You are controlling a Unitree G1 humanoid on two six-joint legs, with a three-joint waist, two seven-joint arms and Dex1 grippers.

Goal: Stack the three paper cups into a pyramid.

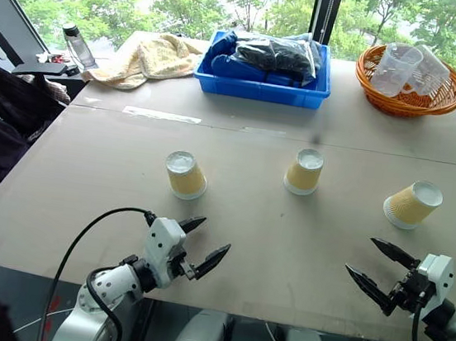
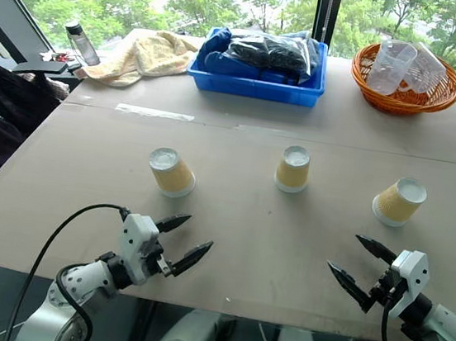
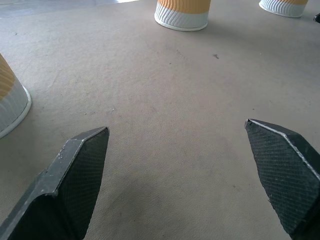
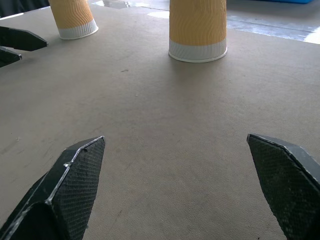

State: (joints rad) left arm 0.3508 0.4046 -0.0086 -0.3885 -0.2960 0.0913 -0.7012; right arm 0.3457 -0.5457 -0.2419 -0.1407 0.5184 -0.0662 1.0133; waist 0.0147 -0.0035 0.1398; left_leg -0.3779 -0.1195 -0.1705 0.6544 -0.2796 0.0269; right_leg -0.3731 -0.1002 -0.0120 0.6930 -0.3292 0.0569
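Left eye view: three paper cups [image 1: 303, 171] are stood upturned, apart; left gripper [image 1: 201, 245], jaws spread, is placed at the left cup's six o'clock, right gripper [image 1: 378, 268] likewise spread.

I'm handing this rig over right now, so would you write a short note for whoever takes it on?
Left gripper: open, holding nothing, near the table's front edge.
Right gripper: open, holding nothing, also at the front.
Three paper cups stand upside down in a row, apart from each other: left cup, middle cup, right cup.
Done: nothing stacked yet.
Left: set two cups side by side, then place the third on top.
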